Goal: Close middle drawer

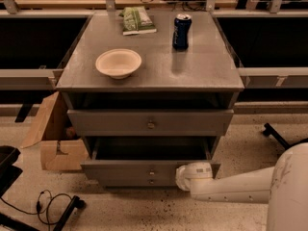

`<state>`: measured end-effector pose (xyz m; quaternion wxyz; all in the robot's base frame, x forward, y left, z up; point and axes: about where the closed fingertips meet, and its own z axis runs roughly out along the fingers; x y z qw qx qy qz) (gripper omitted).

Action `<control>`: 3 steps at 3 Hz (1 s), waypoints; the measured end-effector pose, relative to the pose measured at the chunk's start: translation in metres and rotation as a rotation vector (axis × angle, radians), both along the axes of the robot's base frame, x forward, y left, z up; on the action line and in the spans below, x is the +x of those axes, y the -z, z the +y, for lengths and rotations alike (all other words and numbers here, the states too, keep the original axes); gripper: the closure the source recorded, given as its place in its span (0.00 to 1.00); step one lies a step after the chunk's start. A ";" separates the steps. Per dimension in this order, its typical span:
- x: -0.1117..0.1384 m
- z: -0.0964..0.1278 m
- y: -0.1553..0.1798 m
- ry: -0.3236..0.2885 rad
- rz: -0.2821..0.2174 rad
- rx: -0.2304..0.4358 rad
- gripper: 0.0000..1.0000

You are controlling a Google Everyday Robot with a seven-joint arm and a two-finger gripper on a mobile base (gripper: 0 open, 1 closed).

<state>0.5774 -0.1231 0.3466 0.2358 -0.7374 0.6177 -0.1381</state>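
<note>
A grey wooden counter (207,73) with three drawers was seen from the front and above. On its flat top a cream, round, shallow bowl (118,63) was set near the left front. A dark blue metal drinks can (182,31) stood upright towards the right rear, well apart from the bowl. A green, flat printed packet (138,20) was laid at the rear edge, left of the can.

The taller grey top drawer (192,121), with a small round metal knob at its centre, was seen slightly forward of the frame. Below it, the wide grey middle drawer (120,169) was found pulled out towards the camera, so that its dark, plain interior was exposed. Its small round knob (151,172) was seen at the centre of the flat front. The lowest grey drawer (127,181) was seen just beneath, set further back.

A white robot arm (236,186) was stretched in low from the right. Its white, rounded pincer (183,173) was placed against the right part of the middle drawer's front, right of the knob. Whether the pincer was spread or pressed together could not be told.

A brown cardboard box (53,143) with open flaps was seen on the speckled floor (144,211) at the counter's left. A black cable (48,207) was looped in front of it.
</note>
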 end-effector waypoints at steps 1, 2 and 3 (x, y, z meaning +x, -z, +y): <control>0.000 0.000 0.000 0.000 0.000 0.000 0.06; 0.000 0.000 0.000 0.000 0.000 0.000 0.00; 0.000 0.000 0.000 0.000 0.000 0.000 0.00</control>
